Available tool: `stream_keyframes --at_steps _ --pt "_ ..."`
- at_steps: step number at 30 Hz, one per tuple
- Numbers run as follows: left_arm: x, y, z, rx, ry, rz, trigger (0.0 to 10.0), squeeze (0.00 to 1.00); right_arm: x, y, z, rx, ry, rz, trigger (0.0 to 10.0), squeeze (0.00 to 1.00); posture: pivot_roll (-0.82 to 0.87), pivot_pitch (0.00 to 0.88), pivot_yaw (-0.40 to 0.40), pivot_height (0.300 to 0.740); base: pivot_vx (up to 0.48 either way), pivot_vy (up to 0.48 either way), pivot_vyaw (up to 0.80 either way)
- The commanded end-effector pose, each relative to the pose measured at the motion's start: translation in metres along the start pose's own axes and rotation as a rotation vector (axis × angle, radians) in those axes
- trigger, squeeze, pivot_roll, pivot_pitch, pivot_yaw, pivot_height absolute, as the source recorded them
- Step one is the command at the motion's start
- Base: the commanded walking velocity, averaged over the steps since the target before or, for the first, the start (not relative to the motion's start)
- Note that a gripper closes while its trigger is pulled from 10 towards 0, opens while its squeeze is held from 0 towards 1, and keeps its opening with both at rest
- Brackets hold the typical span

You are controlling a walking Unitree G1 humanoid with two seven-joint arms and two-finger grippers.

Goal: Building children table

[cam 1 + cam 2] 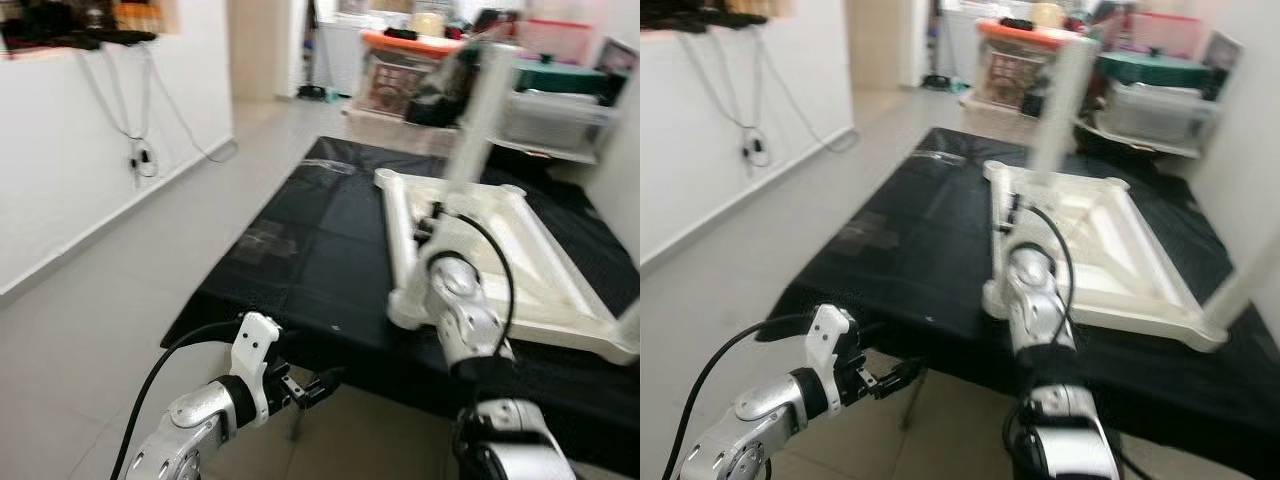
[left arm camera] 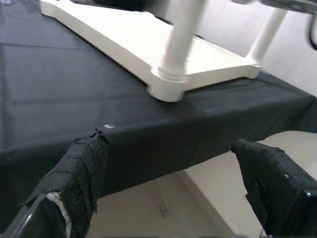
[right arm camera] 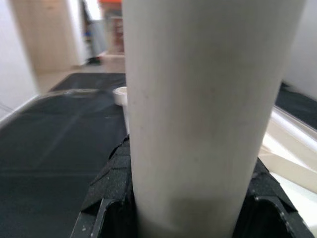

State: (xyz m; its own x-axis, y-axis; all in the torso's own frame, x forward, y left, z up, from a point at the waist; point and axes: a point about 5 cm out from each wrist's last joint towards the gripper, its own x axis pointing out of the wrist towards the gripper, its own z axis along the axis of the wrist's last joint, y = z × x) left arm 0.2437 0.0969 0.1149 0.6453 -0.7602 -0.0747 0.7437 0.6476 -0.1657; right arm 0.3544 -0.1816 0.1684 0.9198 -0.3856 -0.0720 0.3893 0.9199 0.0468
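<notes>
On the left, the left gripper [image 1: 318, 383] hangs low off the near edge of the black cloth-covered work surface [image 1: 300, 250], its two black taped fingers [image 2: 81, 168] spread apart and holding nothing. Further right, the white plastic children's table top [image 1: 500, 260] lies upside down on the cloth, ribbed underside up. The right gripper [image 3: 193, 208] is closed round a white cylindrical plastic table leg [image 3: 208, 109], upright over the near corner socket. Leg-fitting seems the step in hand — the next move likely calls for pressing or twisting the leg home squarely. Another white leg [image 1: 485, 110] stands at the near right corner, blurred.
</notes>
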Motion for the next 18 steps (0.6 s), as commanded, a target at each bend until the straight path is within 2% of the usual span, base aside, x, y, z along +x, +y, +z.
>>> stream_keyframes --at_steps 1,3,4,5,8,9,10,11,12,13,15,16,18 --pt "0.004 -0.005 0.002 0.004 0.001 -0.025 10.0 0.00 -0.021 0.011 -0.040 -0.102 0.159 0.093 10.0 0.00 0.09 0.000 -0.099 0.740 0.000 0.000 0.00" --pt "0.004 -0.005 0.002 0.004 0.001 -0.025 10.0 0.00 -0.021 0.011 -0.040 -0.102 0.159 0.093 10.0 0.00 0.09 0.000 -0.099 0.740 0.000 0.000 0.00" --pt "0.005 -0.005 0.002 0.004 0.001 -0.028 10.0 0.00 -0.026 0.021 -0.037 -0.106 0.134 0.169 10.0 0.00 0.09 0.000 -0.099 0.740 0.000 0.000 0.00" --pt "0.005 -0.004 0.002 0.005 0.001 -0.025 10.0 0.00 -0.029 0.030 -0.031 -0.096 0.087 0.243 10.0 0.52 0.09 0.000 -0.100 0.740 0.000 0.000 0.00" --pt "0.006 -0.002 0.003 0.007 0.001 -0.021 10.0 0.00 -0.031 0.038 -0.025 -0.080 0.040 0.296 10.0 0.52 0.09 0.000 -0.100 0.740 0.000 0.000 0.00" --pt "0.006 -0.001 0.003 0.007 0.001 -0.020 10.0 0.00 -0.032 0.039 -0.024 -0.077 0.035 0.290 10.0 0.80 0.09 0.000 -0.100 0.740 0.000 0.000 0.00" --pt "0.006 -0.001 0.003 0.007 0.001 -0.020 10.0 0.00 -0.032 0.039 -0.024 -0.077 0.035 0.290 10.0 0.80 0.09 0.000 -0.100 0.740 0.000 0.000 0.00" --pt "0.005 0.001 0.003 0.015 0.001 -0.016 10.0 0.00 -0.015 0.045 0.012 -0.007 -0.066 0.482 10.0 0.00 0.09 0.000 -0.105 0.740 0.000 0.000 0.00" --pt "0.004 0.002 0.003 0.017 0.002 -0.014 10.0 0.00 -0.010 0.046 0.026 0.009 -0.113 0.557 10.0 0.00 0.09 0.000 -0.105 0.740 0.000 0.000 0.00" --pt "0.004 0.002 0.003 0.017 0.002 -0.014 10.0 0.00 -0.010 0.046 0.026 0.009 -0.113 0.557 10.0 0.00 0.09 0.000 -0.105 0.740 0.000 0.000 0.00" --pt "0.006 0.002 0.002 0.016 0.001 -0.015 10.0 0.00 -0.009 0.046 0.049 -0.037 -0.220 0.712 10.0 0.00 0.09 0.000 -0.113 0.740 0.000 0.000 0.00" --pt "0.007 0.001 0.002 0.016 -0.003 -0.015 10.0 0.00 -0.014 0.049 0.056 -0.054 -0.257 0.841 10.0 0.00 0.09 0.000 -0.117 0.740 0.000 0.000 0.00" --pt "0.008 0.001 0.003 0.017 -0.008 -0.014 10.0 0.00 -0.022 0.052 0.061 -0.068 -0.280 0.998 10.0 0.00 0.09 0.000 -0.118 0.740 0.000 0.000 0.00"
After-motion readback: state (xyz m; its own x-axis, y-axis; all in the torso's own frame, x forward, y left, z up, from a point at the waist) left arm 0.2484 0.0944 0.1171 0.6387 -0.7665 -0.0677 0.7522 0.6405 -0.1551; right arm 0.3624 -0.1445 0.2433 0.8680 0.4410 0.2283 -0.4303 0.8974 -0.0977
